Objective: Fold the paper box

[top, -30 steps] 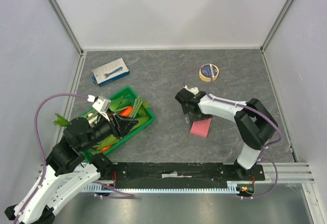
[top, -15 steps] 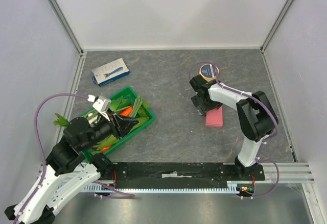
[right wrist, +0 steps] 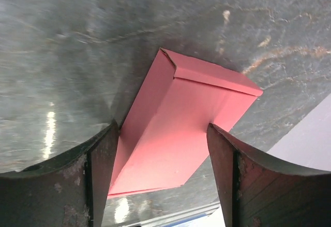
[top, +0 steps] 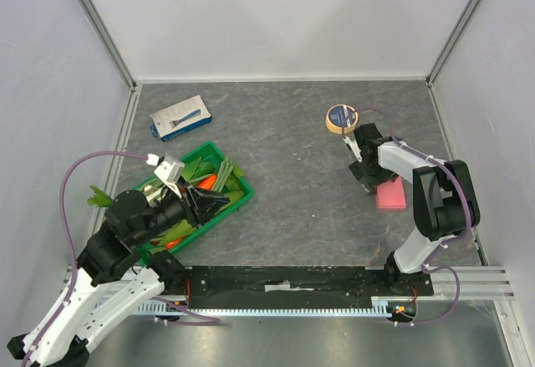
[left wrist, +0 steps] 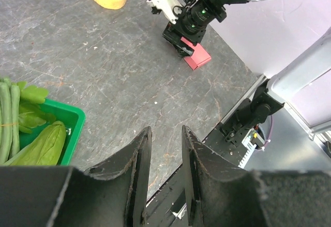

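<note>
The pink paper box (right wrist: 181,129) lay flat on the bench (top: 284,133), out at about 3 o'clock. The right jaws stood wide and held it by its two long sides. I think a soft squeeze was best, since thin card bends easily. The tape roll (top: 341,119) sat at 11 o'clock from it. The left jaws, a little open and empty, hung over the green crate (top: 247,191) at 8 o'clock.

The right gripper (top: 372,185) is no longer below and left of the tape roll (top: 341,119). It is now below the roll and a little to its right. The paper box (top: 390,194) goes along with it and now lies further right of the roll.
</note>
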Motion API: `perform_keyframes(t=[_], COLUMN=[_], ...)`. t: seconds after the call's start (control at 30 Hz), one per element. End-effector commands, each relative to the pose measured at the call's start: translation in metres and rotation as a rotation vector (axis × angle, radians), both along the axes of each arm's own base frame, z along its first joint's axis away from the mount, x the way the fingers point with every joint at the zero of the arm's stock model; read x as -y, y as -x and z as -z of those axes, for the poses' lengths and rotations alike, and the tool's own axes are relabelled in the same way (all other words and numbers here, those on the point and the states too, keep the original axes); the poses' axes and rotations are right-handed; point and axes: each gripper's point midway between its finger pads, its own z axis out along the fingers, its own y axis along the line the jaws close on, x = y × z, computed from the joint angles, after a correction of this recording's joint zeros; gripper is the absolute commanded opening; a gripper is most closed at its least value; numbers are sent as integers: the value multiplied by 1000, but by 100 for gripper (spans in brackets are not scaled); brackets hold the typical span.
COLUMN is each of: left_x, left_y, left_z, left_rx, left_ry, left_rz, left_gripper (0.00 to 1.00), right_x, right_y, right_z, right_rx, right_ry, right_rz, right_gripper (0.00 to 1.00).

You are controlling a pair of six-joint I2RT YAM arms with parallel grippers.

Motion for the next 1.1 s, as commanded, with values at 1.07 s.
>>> perform_keyframes(t=[1.07], left_x=[22], left_y=[10], left_z=[-10], left_rx=[60], left_ry=[13], left_rz=[144], left_gripper=[37], right_x=[156], right_y=[-24], right_z=[17], right_rx=[20], right_ry=[54], right_rz=[160], right_gripper=[60])
